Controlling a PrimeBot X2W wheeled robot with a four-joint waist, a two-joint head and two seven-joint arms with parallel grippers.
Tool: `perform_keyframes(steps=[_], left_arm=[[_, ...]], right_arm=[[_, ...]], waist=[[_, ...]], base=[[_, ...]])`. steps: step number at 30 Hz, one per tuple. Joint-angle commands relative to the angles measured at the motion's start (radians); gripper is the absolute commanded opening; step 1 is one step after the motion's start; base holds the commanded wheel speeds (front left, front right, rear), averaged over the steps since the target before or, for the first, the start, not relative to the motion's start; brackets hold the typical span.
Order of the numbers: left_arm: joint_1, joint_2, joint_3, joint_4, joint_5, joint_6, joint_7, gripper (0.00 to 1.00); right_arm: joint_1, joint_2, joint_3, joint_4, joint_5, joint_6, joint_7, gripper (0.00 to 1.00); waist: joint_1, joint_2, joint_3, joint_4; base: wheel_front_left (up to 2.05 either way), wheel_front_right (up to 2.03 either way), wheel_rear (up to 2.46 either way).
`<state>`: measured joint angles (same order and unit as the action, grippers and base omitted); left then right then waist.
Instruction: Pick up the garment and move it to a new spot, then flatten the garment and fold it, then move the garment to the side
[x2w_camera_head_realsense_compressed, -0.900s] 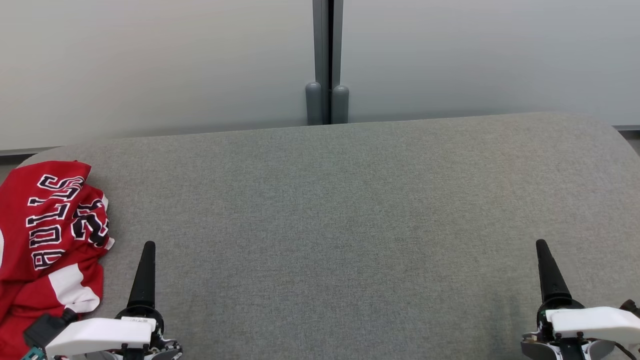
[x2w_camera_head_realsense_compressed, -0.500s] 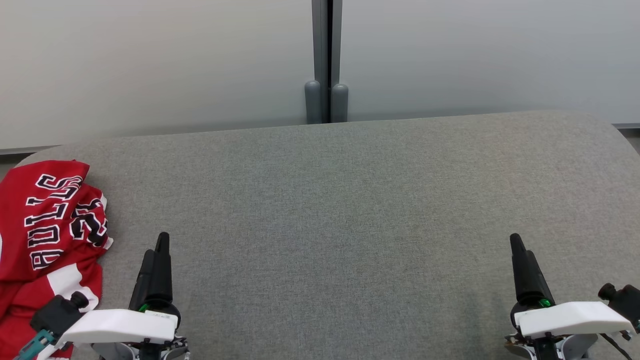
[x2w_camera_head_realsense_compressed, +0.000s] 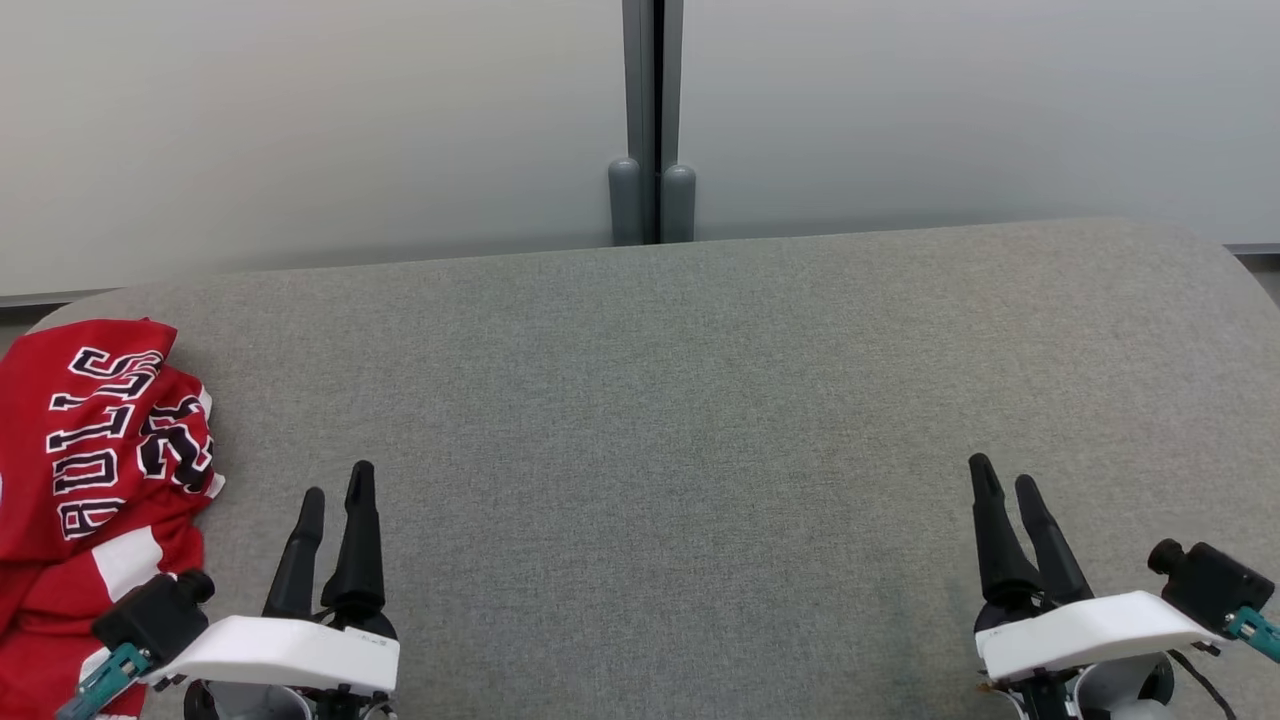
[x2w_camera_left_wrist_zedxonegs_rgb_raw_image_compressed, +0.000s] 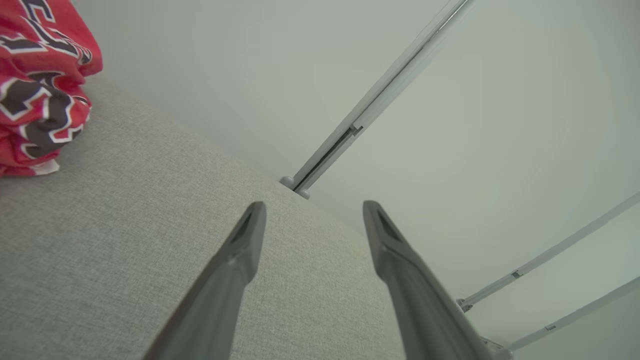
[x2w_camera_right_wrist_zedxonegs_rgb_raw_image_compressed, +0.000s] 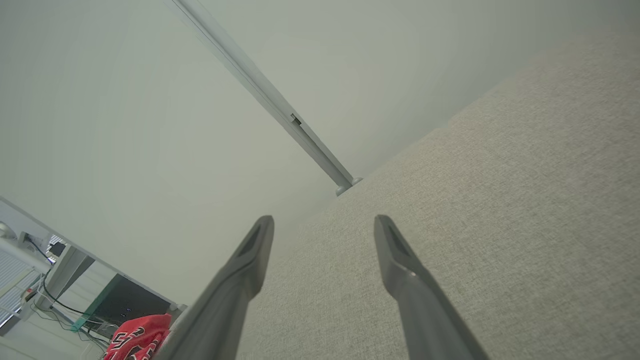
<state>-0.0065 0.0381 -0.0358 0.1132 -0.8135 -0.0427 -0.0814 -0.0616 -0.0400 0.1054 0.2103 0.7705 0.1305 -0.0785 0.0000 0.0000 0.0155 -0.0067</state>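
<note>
Red Bulls jersey (x2w_camera_head_realsense_compressed: 95, 470) sits crumpled at the far left edge of the grey fabric tabletop (x2w_camera_head_realsense_compressed: 680, 400), its white-outlined black lettering facing up. It's just off to the left of the left gripper (x2w_camera_head_realsense_compressed: 338, 480), near the outer finger but not touching it. Those two dark fingers are spread apart, tips pointing away over bare grey cloth, nothing between them. Over on the other side, the right gripper (x2w_camera_head_realsense_compressed: 1001, 470) tells the same story: fingers parted, gripping nothing, and the jersey lies well away, beyond the left gripper. Ahead of both sets of fingertips, past the table's far edge, stands a pale wall (x2w_camera_head_realsense_compressed: 300, 120) with a grey vertical post (x2w_camera_head_realsense_compressed: 652, 120) roughly midway between the two grippers.
</note>
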Motion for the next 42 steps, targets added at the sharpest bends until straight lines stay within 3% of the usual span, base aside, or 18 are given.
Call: perform_keyframes(steps=[1, 21, 35, 42], left_arm=[[-0.006, 0.007, -0.008, -0.021, 0.042, 0.003, -0.01, 1.0], [0.017, 0.009, -0.062, -0.052, 0.278, 0.01, -0.065, 1.0], [0.032, 0.011, -0.056, -0.065, 0.356, 0.045, -0.1, 1.0], [0.035, 0.011, -0.057, -0.049, 0.4, 0.041, -0.116, 1.0]], right_arm=[[-0.02, -0.01, 0.011, -0.019, -0.039, 0.0, -0.013, 1.0], [-0.022, -0.012, 0.076, -0.032, -0.263, 0.0, -0.069, 1.0], [-0.01, -0.01, 0.044, -0.028, -0.387, 0.0, -0.104, 1.0], [-0.009, -0.01, 0.021, -0.028, -0.43, 0.0, -0.12, 1.0]], waist=[[0.0, 0.0, -0.001, 0.0], [0.0, 0.0, -0.001, -0.005], [0.0, 0.0, 0.001, -0.002], [0.0, 0.0, 0.003, -0.004]], base=[[0.0, 0.0, 0.0], [0.0, 0.0, 0.0], [0.0, 0.0, 0.0], [0.0, 0.0, 0.0]])
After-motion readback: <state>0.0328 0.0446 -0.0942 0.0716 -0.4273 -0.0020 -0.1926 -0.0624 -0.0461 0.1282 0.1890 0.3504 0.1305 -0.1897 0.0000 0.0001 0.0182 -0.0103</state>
